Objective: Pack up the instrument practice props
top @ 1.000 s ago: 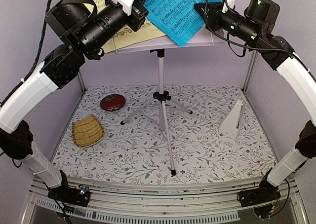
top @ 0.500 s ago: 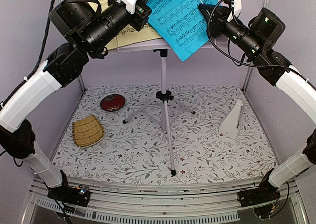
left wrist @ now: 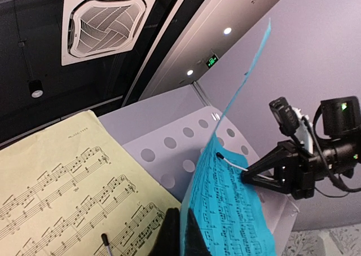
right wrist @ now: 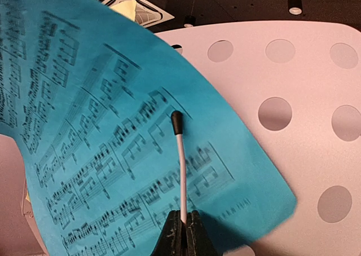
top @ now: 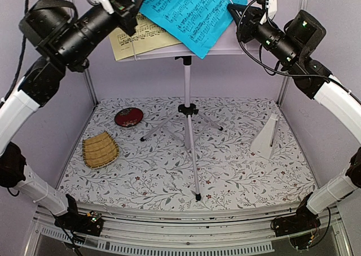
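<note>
Pulled leftward, the curled blue paper music sheet [top: 192, 13] is pinched by the closed left fingers [left wrist: 171, 236]; a slim white black-tipped rod [right wrist: 179, 166] is clamped by the right fingers [right wrist: 171, 240].

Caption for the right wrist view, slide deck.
Right gripper shut on a thin black-tipped rod over the curled blue music sheet, perforated white desk behind.

Matt paper – blue sheet [right wrist: 113, 154]; smooth, perf. – stand desk [right wrist: 310, 81].

Left claw [left wrist: 181, 233], blue sheet [top: 192, 13] further left
</note>
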You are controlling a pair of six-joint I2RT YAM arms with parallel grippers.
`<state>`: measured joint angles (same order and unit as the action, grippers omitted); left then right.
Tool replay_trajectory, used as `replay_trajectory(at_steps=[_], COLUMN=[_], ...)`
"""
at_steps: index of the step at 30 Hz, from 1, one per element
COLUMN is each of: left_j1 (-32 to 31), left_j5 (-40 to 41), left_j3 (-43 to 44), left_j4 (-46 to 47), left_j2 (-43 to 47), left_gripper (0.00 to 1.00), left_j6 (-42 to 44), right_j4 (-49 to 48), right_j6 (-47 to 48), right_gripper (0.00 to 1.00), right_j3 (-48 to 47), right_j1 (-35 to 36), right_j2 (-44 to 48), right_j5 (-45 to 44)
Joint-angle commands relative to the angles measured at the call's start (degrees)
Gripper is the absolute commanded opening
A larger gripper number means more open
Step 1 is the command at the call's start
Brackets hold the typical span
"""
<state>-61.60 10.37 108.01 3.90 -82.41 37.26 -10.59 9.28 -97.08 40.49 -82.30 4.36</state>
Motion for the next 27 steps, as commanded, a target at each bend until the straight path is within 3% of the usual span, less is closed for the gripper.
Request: replay_trajectory(at_steps=[1, 10, 16, 20, 27], left_j1=[0.60, 1.10, 1.91, 3.51, 5.60], left_j5=[-5.36, -11.55, -16.78, -22.41, -32.98], left_j3=[-4.59, -13.26, -13.66, -13.42, -10.55], left_j4=[-2.58, -12.10, -20.11, -23.28, -26.81], left_j2=[8.31, 18.87, 19.79, 20.07, 18.01], left_gripper=[0.00, 0.00, 0.00, 0.00, 0.00], left_j6=[-9.48, -22.04, -27.83, -30.24, -34.54], right_j4=[-1.11, -1.17, -0.78, -0.38, 0.06], right_j6=[-1.78, -4.06, -4.94, -5.06, -5.48], right_gripper=[0.00, 0.01, 0.04, 0.22, 0.40], right_j3=[0.66, 0.58, 0.49, 0.55, 0.71], right_j1=[0.18, 0.13, 0.12, 0.15, 0.19], right_j2=[-0.21, -1.02, -1.23, -1.05, -0.12], right_j5=[-0.67, -1.90, -2.01, -1.94, -0.43])
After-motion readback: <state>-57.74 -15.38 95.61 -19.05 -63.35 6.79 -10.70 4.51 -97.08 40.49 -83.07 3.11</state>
